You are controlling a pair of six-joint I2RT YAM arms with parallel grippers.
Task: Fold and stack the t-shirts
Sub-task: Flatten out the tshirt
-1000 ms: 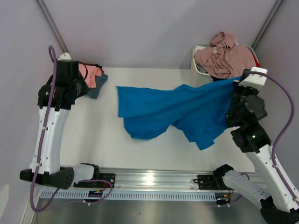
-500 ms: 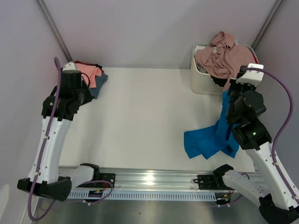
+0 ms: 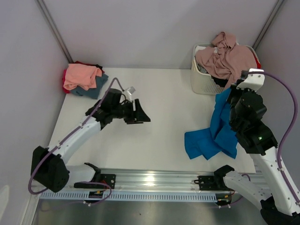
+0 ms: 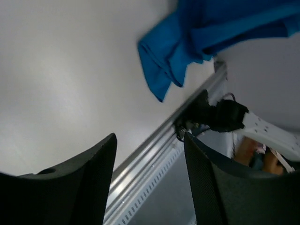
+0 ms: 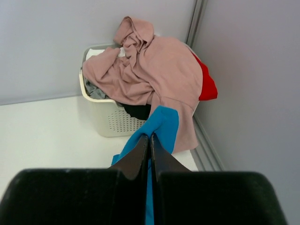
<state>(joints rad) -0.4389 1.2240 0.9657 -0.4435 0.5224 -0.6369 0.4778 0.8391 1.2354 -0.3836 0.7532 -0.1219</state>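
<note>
A bright blue t-shirt point(image 3: 213, 133) hangs from my right gripper point(image 3: 230, 98), and its lower part lies bunched on the table at the right. In the right wrist view the right gripper point(image 5: 150, 137) is shut on a fold of the blue t-shirt point(image 5: 165, 123). My left gripper point(image 3: 143, 116) hovers open over the middle of the table and holds nothing. The left gripper point(image 4: 150, 154) points toward the blue t-shirt point(image 4: 171, 56), well short of it. A salmon pink t-shirt point(image 3: 82, 75) tops a pile at the back left, over a slate blue-grey one point(image 3: 97, 86).
A white basket point(image 3: 202, 83) stands at the back right, overflowing with a mauve-pink t-shirt point(image 3: 229, 56). Red cloth point(image 5: 206, 84) and black cloth point(image 5: 138, 111) show beneath it. The metal rail point(image 3: 154, 180) runs along the near edge. Walls close in on both sides.
The blue t-shirt, spread across the table a second ago, has collapsed into a heap at the right. My left arm swung from the back-left pile to the table's middle and its jaws opened.
</note>
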